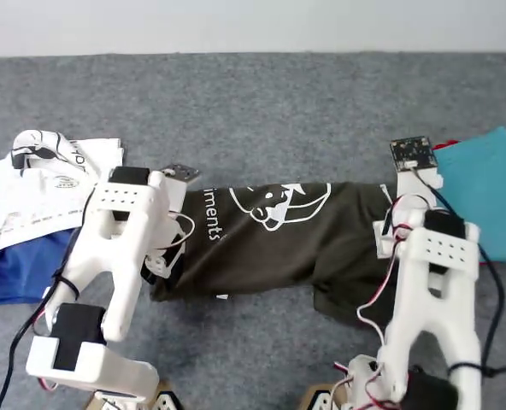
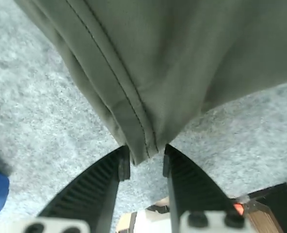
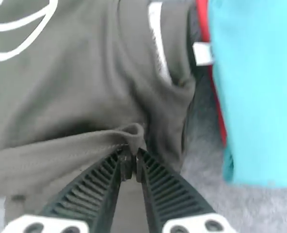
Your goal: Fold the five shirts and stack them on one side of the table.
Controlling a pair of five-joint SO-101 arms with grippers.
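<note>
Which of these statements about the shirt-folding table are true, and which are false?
1. The left jaws are part open around a stitched hem of the dark shirt. True.
2. A red cloth shows along the edge of the teal shirt. True.
3. The right jaws hang open above the teal shirt. False: they are shut on a fold of the dark shirt.
4. A white shirt lies on top of a blue shirt. True.
5. The dark shirt sits folded on the teal one. False: it lies stretched between the two arms on the grey table.
</note>
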